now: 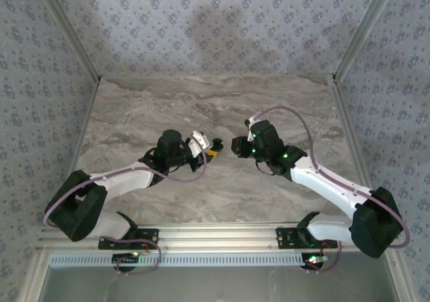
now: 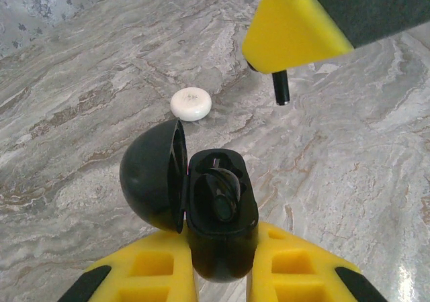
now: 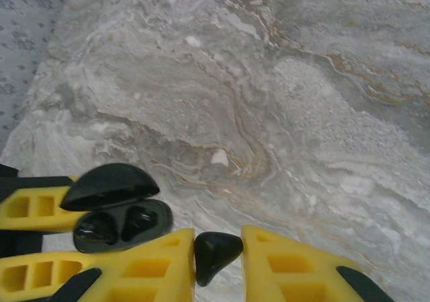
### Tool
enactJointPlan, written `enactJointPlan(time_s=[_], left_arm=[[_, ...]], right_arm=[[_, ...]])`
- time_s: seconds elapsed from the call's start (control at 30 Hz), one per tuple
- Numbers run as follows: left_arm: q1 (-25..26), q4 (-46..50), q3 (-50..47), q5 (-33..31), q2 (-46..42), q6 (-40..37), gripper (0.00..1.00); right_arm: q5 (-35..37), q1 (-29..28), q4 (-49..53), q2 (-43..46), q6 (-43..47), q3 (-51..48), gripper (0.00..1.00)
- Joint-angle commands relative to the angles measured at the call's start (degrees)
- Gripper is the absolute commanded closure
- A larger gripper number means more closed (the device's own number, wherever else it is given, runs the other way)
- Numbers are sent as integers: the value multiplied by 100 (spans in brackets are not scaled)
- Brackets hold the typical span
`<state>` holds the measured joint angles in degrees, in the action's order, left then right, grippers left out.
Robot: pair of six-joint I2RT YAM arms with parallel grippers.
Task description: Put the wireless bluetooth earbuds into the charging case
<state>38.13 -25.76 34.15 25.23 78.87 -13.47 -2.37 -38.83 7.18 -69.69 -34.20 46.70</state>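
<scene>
The worktop point(image 1: 201, 107) is a grey marbled slab with pale brown veins, dull under soft, even light. At 12 o'clock the back wall point(image 1: 134, 20) carries blue-grey wallpaper with small flower sprigs, and a faint blurred shadow point(image 1: 215, 23) lies on it. The same paper covers the left wall point(image 1: 33, 80) at 9 o'clock and the right wall point(image 1: 400, 80) at 3 o'clock. Slim metal posts point(image 1: 67, 30) mark the back corners. At 6 o'clock an aluminium rail point(image 1: 215, 233) runs along the near edge.
</scene>
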Motion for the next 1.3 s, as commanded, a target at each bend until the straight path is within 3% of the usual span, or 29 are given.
enactJointPlan(time_s=[0.0,0.57,1.0,1.27], left_arm=[[54,-206,46,67,-21,-50,88],[62,-209,31,34,-178,-15,88],[58,-263,21,-51,-337,69,88],[60,-289,30,-80,-390,97,88]], right_arm=[[-56,-71,-368,-104,-148,204,75],[-333,-174,-1019,-617,-429,324,75],[-83,-327,-706,-639,-292,324,75],[-333,-392,-730,-620,-236,316,74]])
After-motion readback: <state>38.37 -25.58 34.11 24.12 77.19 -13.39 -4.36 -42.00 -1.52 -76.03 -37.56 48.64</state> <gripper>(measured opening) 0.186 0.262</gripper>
